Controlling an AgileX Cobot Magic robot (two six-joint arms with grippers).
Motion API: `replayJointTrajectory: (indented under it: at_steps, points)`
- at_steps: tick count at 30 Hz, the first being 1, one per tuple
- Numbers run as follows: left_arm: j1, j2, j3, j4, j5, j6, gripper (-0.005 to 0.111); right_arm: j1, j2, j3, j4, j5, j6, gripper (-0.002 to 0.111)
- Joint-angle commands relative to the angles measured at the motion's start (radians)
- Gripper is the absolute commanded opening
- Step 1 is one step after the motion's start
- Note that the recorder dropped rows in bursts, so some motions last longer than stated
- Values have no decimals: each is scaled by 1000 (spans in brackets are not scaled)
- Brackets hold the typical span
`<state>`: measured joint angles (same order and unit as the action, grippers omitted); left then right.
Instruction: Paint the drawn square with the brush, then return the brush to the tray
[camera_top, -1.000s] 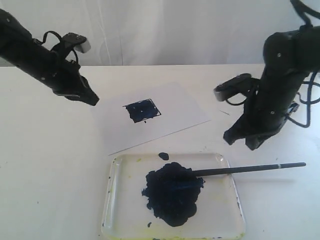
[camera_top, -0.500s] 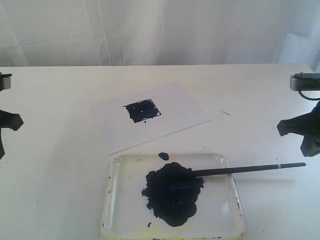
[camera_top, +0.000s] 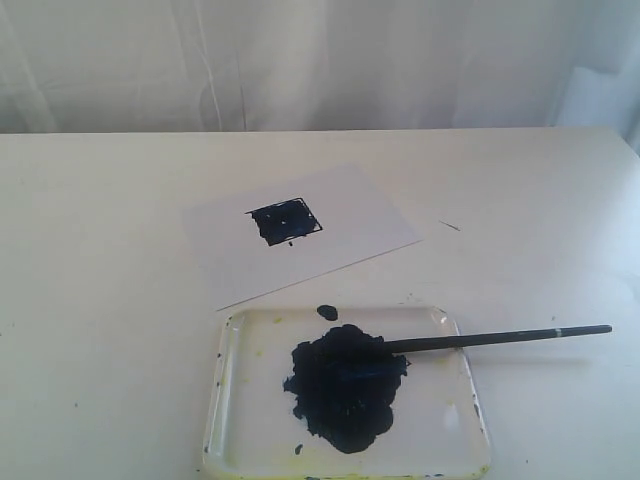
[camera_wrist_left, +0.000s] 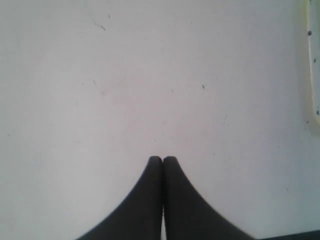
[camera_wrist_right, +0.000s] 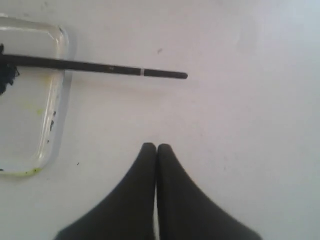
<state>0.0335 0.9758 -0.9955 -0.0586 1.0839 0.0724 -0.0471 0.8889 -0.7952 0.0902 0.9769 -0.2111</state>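
Note:
The drawn square (camera_top: 286, 221) on the white paper sheet (camera_top: 350, 230) is filled with dark blue-black paint. The clear tray (camera_top: 232, 420) sits near the front edge, holding a big dark paint blob (camera_top: 345, 385). The black brush (camera_top: 500, 338) lies with its tip in the blob and its handle sticking out over the tray's right rim onto the table; it shows in the right wrist view as the brush (camera_wrist_right: 100, 66) beside the tray (camera_wrist_right: 55, 115). Both arms are out of the exterior view. My left gripper (camera_wrist_left: 162, 159) and right gripper (camera_wrist_right: 157, 146) are shut and empty over bare table.
The white table (camera_top: 100, 250) runs back to a white curtain (camera_top: 300, 60). A small dark paint spot (camera_top: 327, 312) sits just behind the tray. A sliver of the tray rim (camera_wrist_left: 314, 60) shows at the edge of the left wrist view.
Both arms have pulled back out of the exterior view, the left off to the left, the right off to the right. Brush, tray and paper have not moved.

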Motion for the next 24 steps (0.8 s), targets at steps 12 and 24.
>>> replayJointTrajectory:
  at_steps: [12, 24]
  points:
    - [-26, -522, 10, -3, 2, 0, 0, -3, -554, 32, 14, -12, -13, 0]
    - [-26, -774, 10, 0, 0, 13, 0, -3, -804, 112, 14, -29, 2, 0]
